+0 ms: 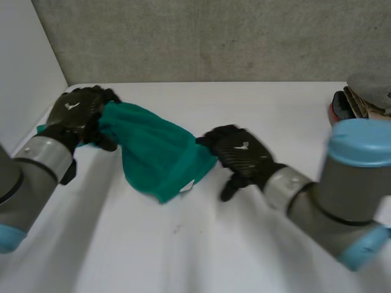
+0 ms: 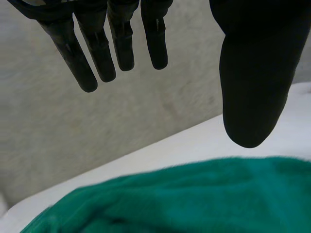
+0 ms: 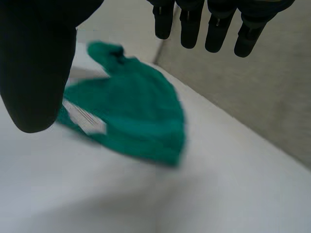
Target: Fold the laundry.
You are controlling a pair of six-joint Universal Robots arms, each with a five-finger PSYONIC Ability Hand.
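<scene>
White table [image 1: 183,256] is seen from above, backed by a rough grey wall [image 1: 214,36], with a small heap of dark and red items [image 1: 357,101] set at its far right edge. A green cloth [image 1: 156,149] is bunched and unfolded left of the table's middle. Its long axis runs from the far left toward the near right, where a white label [image 1: 188,185] is shown at the near corner. The left hand [image 1: 76,113] is placed over the cloth's far-left end, with a sliver of green seen beyond it. In the left wrist view its fingers [image 2: 112,48] are held straight, apart from the thumb, nothing is gripped, and the cloth is spread beneath the palm. The right hand [image 1: 241,149] is set low over the table at the cloth's right edge, fingertips touching or just beside the fabric; which of the two cannot be told. In the right wrist view its fingers [image 3: 218,29] are likewise straight and nothing is held, the cloth lying just ahead of them. No fold is judged to have been made. The coming move is judged to turn on each hand closing on its own end, so that the cloth can be drawn out along that diagonal; the left hand, lying over fabric, is judged the better placed.
</scene>
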